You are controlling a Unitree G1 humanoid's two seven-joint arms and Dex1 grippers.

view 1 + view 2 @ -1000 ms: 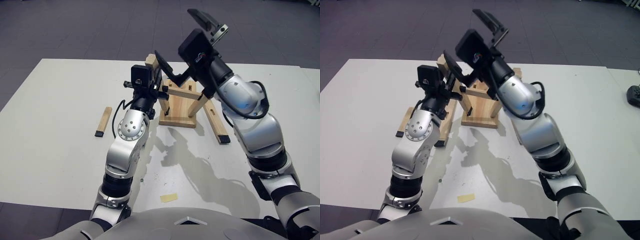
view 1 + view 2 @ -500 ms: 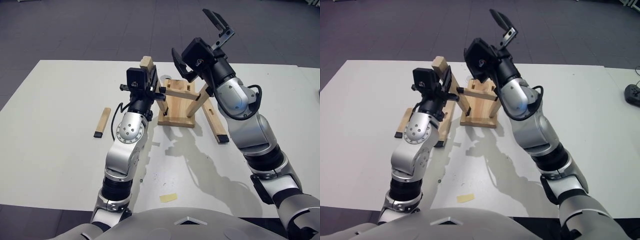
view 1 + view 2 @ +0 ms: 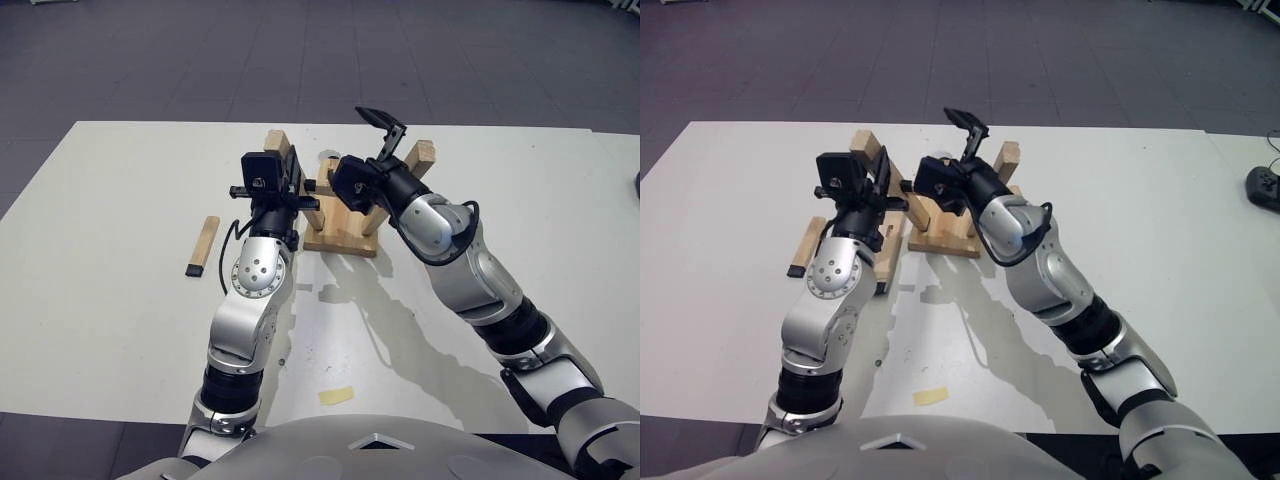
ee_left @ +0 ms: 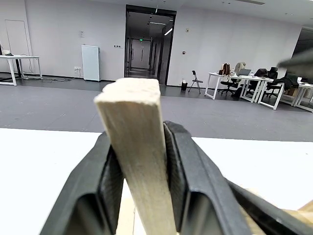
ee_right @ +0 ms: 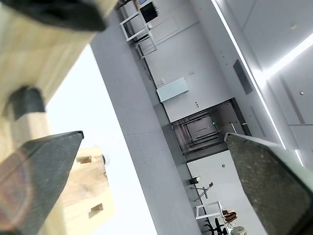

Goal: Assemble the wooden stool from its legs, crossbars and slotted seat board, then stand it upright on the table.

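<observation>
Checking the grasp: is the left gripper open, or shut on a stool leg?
Shut: the left gripper clamps the wooden leg, with a finger pressed against each side.

Left gripper (image 4: 139,156) has its black fingers (image 4: 183,166) clamped tight on a pale wooden leg (image 4: 133,117), end sticking up past them, white table (image 4: 39,156) behind.

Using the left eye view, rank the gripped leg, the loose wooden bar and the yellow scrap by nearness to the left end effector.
1. Gripped leg: clamped in the left end effector.
2. Loose wooden bar: flat on the table, to the robot's left.
3. Yellow scrap: near the table's front edge.
</observation>
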